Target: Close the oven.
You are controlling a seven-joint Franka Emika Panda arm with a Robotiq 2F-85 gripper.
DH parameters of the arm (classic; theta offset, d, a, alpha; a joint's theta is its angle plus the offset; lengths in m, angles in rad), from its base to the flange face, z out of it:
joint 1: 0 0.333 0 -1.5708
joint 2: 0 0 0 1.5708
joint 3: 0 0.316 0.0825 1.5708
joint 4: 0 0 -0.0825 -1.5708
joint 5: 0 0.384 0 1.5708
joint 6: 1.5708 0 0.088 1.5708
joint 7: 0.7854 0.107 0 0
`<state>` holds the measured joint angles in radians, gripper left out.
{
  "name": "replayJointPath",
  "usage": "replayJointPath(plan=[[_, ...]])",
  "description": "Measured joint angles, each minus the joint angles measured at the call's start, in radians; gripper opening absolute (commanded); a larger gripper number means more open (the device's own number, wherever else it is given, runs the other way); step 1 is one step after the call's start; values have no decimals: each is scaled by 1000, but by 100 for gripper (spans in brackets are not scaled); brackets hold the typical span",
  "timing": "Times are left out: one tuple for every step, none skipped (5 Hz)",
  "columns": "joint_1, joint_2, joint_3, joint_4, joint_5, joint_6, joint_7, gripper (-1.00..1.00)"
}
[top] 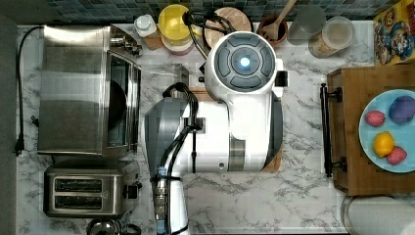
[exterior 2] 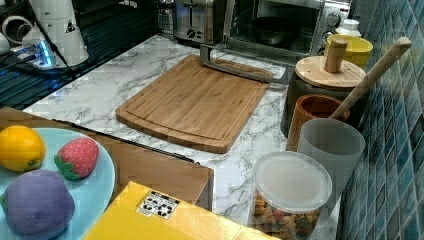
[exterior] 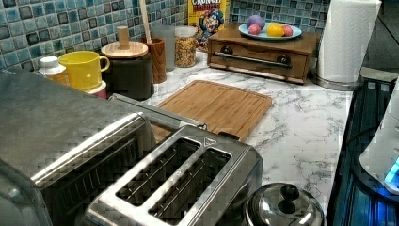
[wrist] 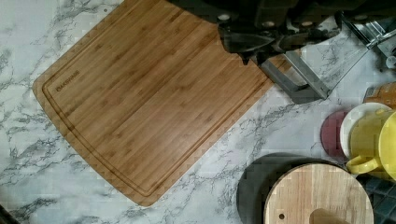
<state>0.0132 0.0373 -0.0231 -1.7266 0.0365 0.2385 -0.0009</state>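
The end effector (wrist: 254,51) hangs above the far corner of a wooden board (wrist: 149,98), close to the handle (wrist: 299,81) of the open door. Its fingers are dark shapes at the frame's edge, and they are closed.

The oven (top: 73,90) stands at the top view's left on the marble surface (top: 298,122), its glass door (exterior 2: 240,62) swung down flat toward the board, with the dark interior showing in the right view. A two-slot toaster (top: 83,190) sits just beside the oven. Near the door are a yellow mug (wrist: 373,144) and a dark canister with a wooden lid (wrist: 317,196).

The door is not yet closed. To do this well, I would judge the arm should come in under or behind the bar handle and push along the door's arc — up, then toward the oven — rather than straight sideways. It should keep clear of the mug and canister, and ease off as the door meets the frame so the oven does not slide back.
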Motion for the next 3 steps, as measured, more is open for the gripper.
replayJointPath(plan=[[0,1,-1,-1,4,12,0,-100],[0,6,-1,-3,4,19,-1,-100],[13,2,-28,-42,92,73,-149,-100]])
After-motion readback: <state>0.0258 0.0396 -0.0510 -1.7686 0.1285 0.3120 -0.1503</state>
